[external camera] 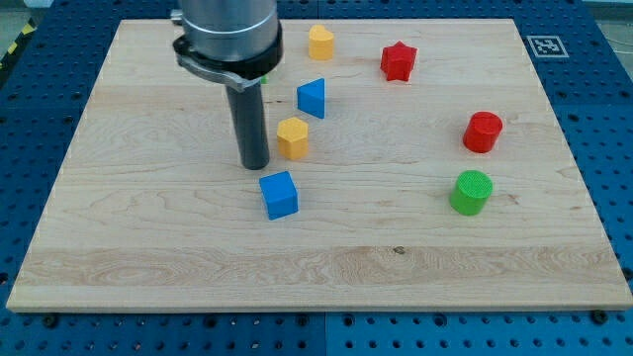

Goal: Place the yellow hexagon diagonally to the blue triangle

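The yellow hexagon (pixel 293 137) sits on the wooden board just below and left of the blue triangle (pixel 312 98); the two are close but apart. My tip (pixel 254 163) is at the end of the dark rod, just left of the yellow hexagon and a little lower, with a small gap between them. A blue cube (pixel 279 194) lies just below and right of my tip.
A yellow pentagon-like block (pixel 320 43) and a red star (pixel 398 61) lie near the view's top. A red cylinder (pixel 483 132) and a green cylinder (pixel 471 192) stand at the right. A bit of green (pixel 265 79) peeks out behind the arm. The board's edge (pixel 316 309) runs along the bottom.
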You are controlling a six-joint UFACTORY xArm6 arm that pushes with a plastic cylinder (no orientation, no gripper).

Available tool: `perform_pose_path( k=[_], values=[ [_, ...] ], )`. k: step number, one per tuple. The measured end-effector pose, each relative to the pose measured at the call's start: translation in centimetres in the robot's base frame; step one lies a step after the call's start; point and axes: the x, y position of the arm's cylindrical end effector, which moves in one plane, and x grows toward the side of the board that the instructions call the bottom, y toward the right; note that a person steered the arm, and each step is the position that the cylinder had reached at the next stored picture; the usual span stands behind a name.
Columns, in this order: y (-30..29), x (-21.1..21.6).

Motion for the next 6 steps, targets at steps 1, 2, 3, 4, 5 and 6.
perform_pose_path(
  k=[1,2,3,4,5,6],
  values=[
    [-0.2,-1.2],
    [-0.2,-2.9],
    [0.5,-3.8],
    [1.7,-3.9],
    [2.0,-3.8],
    [2.0,-3.0]
  ],
)
